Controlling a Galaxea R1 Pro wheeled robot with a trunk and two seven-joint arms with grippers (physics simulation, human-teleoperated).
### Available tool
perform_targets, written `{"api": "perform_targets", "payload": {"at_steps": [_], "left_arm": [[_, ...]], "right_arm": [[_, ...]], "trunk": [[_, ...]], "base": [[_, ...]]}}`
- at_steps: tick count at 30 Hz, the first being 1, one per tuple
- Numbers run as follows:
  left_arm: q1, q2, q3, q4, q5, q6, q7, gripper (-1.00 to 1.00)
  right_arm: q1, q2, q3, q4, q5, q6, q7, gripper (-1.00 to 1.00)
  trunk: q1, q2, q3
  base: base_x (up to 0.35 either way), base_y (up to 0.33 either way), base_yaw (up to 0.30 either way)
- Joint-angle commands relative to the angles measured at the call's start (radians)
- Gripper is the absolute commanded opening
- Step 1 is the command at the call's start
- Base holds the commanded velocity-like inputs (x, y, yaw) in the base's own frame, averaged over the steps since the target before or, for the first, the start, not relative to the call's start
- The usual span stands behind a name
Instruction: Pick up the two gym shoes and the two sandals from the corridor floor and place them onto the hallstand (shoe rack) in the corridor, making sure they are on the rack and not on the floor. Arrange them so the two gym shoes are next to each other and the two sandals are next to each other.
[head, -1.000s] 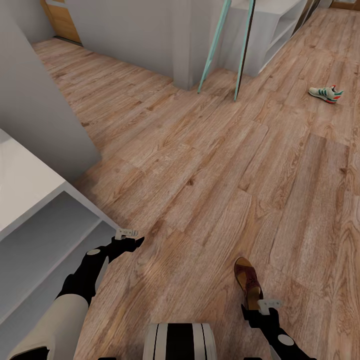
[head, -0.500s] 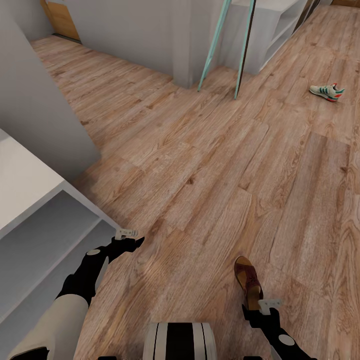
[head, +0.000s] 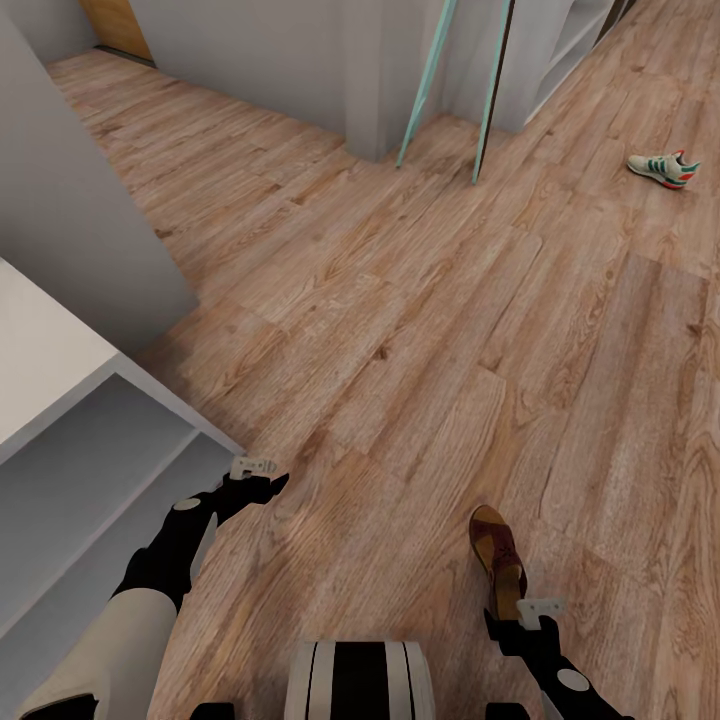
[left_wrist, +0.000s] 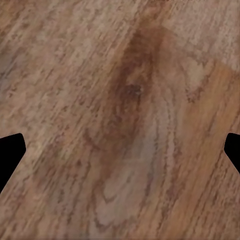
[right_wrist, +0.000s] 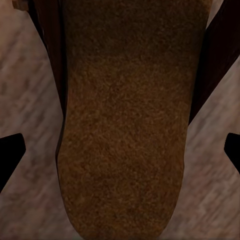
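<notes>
One dark brown sandal (head: 497, 558) lies on the wood-plank corridor floor (head: 400, 330) close in front of me, its tan footbed (right_wrist: 125, 130) seen large in the right wrist view. My right gripper (head: 540, 608) hangs open just over its near end, fingertips (right_wrist: 10, 150) spread wide of the sole. A single white gym shoe (head: 663, 167) with green stripes lies far off at the upper right. The left gripper (head: 252, 467) is open above bare floor (left_wrist: 120, 125), holding nothing. The second sandal and second gym shoe are out of view.
A pale low unit with open shelf levels (head: 60, 440) stands hard by my left arm. Grey-white walls (head: 70, 200) rise beyond it. Two teal-edged panels (head: 440, 80) and another pale shelf unit (head: 560, 50) stand at the far end.
The whole picture has shifted a little, so the camera moved; the far gym shoe sits higher in view. Neither arm nor the sandal has moved.
</notes>
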Motion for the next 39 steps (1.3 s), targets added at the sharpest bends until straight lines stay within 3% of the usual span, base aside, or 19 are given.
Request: {"api": "perform_targets", "payload": {"at_steps": [1, 8, 9, 35, 39], "left_arm": [[-0.001, -0.001, 0.006, -0.002, -0.005, 0.006, -0.008, 1.0], [-0.001, -0.001, 0.006, -0.003, -0.005, 0.006, -0.008, 1.0], [-0.001, -0.001, 0.006, -0.003, -0.005, 0.006, -0.008, 1.0], [0.002, 0.001, 0.007, -0.001, -0.005, 0.005, -0.008, 1.0], [0.002, 0.003, 0.008, -0.001, -0.005, 0.005, -0.008, 1.0]], "right_arm": [[0.0, 0.001, -0.008, 0.001, 0.009, -0.004, 0.005, 1.0], [0.0, 0.001, -0.009, 0.001, 0.009, -0.004, 0.005, 1.0], [0.0, 0.001, -0.008, 0.001, 0.009, -0.004, 0.005, -1.0], [0.0, -0.001, -0.009, 0.001, 0.009, -0.002, 0.006, -1.0], [0.0, -0.002, -0.007, 0.001, 0.009, -0.002, 0.007, -1.0]], "trunk": [[0.0, 0.0, -0.001], [0.0, 0.0, -0.001], [0.0, 0.0, -0.001], [0.0, 0.0, -0.001], [-0.002, 0.001, 0.015]], "base": [[0.0, 0.0, 0.0], [0.0, 0.0, 0.0], [0.0, 0.0, 0.0], [0.0, 0.0, 0.0], [0.0, 0.0, 0.0]]}}
